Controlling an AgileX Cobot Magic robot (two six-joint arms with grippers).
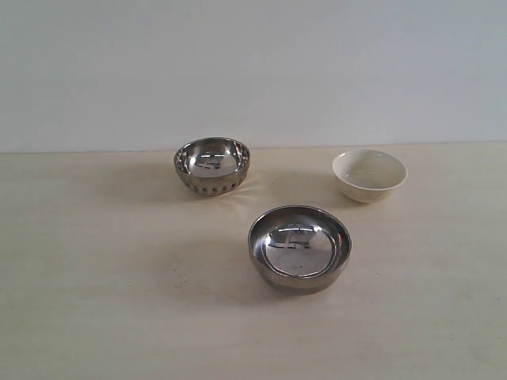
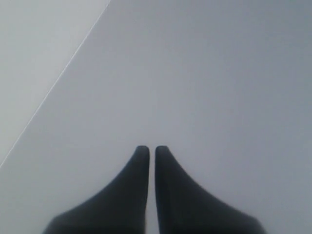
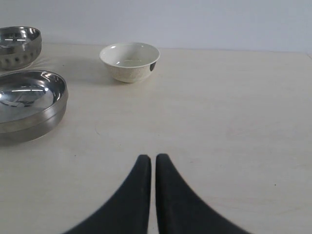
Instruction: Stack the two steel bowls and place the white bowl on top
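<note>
The wider smooth steel bowl (image 1: 299, 246) (image 3: 27, 103) stands upright near the middle of the table. The smaller ribbed steel bowl (image 1: 211, 165) (image 3: 18, 46) sits behind it to the left. The white bowl (image 1: 369, 175) (image 3: 129, 61) sits at the back right, apart from both. Neither arm shows in the exterior view. My right gripper (image 3: 153, 158) is shut and empty, over bare table well short of the bowls. My left gripper (image 2: 152, 148) is shut and empty, facing only a plain grey surface with no bowl in its view.
The light wooden table (image 1: 95, 301) runs back to a pale wall (image 1: 253, 71). A thin pale line (image 2: 53, 87) crosses the grey surface in the left wrist view. Bare tabletop lies at the front and on both sides of the bowls.
</note>
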